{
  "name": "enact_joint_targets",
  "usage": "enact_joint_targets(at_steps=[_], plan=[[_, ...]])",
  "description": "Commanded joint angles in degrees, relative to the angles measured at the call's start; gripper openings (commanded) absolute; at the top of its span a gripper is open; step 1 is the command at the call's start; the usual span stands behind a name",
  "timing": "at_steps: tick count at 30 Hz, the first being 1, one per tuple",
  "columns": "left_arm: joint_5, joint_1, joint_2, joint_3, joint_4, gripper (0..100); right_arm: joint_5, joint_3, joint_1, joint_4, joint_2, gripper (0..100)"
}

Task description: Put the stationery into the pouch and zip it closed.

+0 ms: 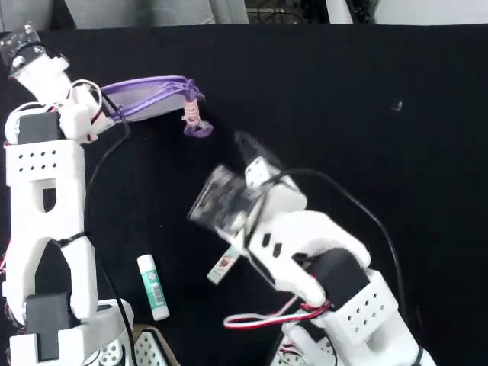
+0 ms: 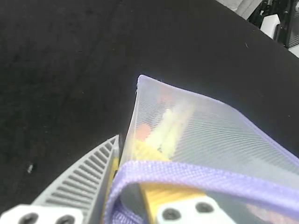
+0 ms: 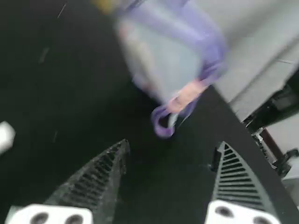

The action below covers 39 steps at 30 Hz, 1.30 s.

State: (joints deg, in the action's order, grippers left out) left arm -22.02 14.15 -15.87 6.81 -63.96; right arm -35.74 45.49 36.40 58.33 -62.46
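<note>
A translucent pouch (image 1: 145,97) with purple zip trim hangs lifted at the table's far left, held by my left gripper (image 1: 90,114), which is shut on its edge. In the left wrist view the pouch (image 2: 205,140) shows yellow and orange stationery inside, with a grey finger (image 2: 79,186) against its side. A purple pull loop (image 1: 197,128) dangles from its end. My right gripper (image 3: 170,163) stands open with nothing between its fingers, a short way from the loop (image 3: 163,123). A white and green glue stick (image 1: 152,286) lies on the black table. A small labelled item (image 1: 222,267) lies beside the right arm.
The table (image 1: 366,114) is covered in black cloth. The right arm's white body (image 1: 328,274) and its red and white cables (image 1: 259,319) fill the near middle. The left arm's column (image 1: 46,229) stands at the near left.
</note>
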Motion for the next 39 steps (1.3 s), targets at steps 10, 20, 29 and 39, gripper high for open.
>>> enact_joint_targets(at_steps=[10, 20, 29, 39], plan=[[2.0, 13.7, -1.1, -1.4, 5.8, 3, -24.3, 9.3, 7.7, 19.8, -0.4, 27.2], [2.0, 13.8, -1.1, -1.2, 5.9, 3, -26.9, 6.6, 12.8, 16.7, 26.0, 27.2], [2.0, 13.8, -1.1, -0.9, 5.9, 3, -26.9, 2.9, 16.0, 8.0, 44.2, 27.2], [2.0, 13.8, -1.1, -0.9, 5.7, 3, -26.8, 2.8, 15.6, 0.9, 52.0, 16.2]])
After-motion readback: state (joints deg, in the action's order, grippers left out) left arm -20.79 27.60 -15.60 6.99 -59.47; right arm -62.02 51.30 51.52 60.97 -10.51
